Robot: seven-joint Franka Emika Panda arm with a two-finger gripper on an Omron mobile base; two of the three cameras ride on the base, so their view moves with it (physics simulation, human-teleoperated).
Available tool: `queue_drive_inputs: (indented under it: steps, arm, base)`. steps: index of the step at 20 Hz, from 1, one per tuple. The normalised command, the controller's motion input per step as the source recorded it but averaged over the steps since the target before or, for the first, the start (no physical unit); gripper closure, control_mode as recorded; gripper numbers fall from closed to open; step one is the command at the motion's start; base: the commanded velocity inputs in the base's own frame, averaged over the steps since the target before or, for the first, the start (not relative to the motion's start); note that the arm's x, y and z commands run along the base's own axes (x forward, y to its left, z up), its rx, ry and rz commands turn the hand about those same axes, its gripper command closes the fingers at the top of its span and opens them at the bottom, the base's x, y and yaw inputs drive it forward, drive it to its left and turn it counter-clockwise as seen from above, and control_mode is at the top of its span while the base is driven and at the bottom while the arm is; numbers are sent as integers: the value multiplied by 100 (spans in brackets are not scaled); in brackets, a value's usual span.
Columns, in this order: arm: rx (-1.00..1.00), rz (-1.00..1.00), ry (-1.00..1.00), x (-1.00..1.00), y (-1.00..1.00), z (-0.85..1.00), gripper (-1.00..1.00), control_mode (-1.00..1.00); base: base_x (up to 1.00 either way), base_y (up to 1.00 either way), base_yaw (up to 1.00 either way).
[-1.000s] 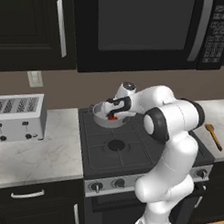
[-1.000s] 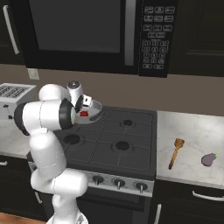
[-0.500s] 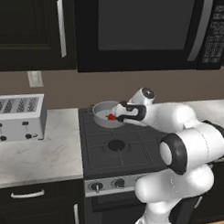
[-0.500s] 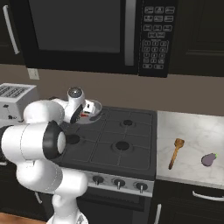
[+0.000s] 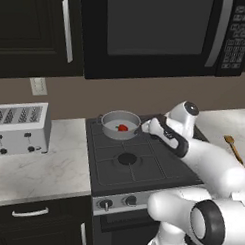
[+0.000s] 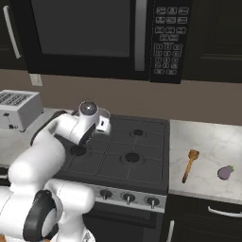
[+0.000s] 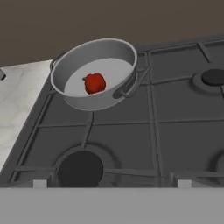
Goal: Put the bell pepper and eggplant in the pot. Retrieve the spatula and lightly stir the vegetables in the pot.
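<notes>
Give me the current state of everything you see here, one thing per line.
bell pepper: lying inside the pot
pot: upright on the stove's back-left burner
eggplant: lying on the counter
spatula: flat on the counter beside the stove
gripper: open, empty, next to the pot

The stove [image 6: 124, 153] serves as the reference. The white arm [image 6: 56, 142] reaches over its rear left burner, hand [image 6: 101, 125] near the back edge. The spatula [image 6: 189, 164] lies on the counter [image 6: 208, 142] just right of the stove, blade away from the front edge. The eggplant [image 6: 226, 172] lies farther right. A microwave [image 6: 94, 35] hangs above the stove; a toaster [image 6: 16, 108] stands to its left
</notes>
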Motion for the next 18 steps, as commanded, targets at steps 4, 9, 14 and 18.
queue_drive_inputs:
  steps: [4,9,14,18]
  arm:
    - [0,3,25,-100,-24,28,-100,-100]
    - [-3,11,39,-100,0,21,-100,-100]
    - [-4,10,32,-97,0,19,-100,-100]
    - [-2,8,7,-62,9,41,-100,-100]
  base:
    - [0,0,0]
    - [0,0,0]
    - [0,0,0]
    - [0,0,0]
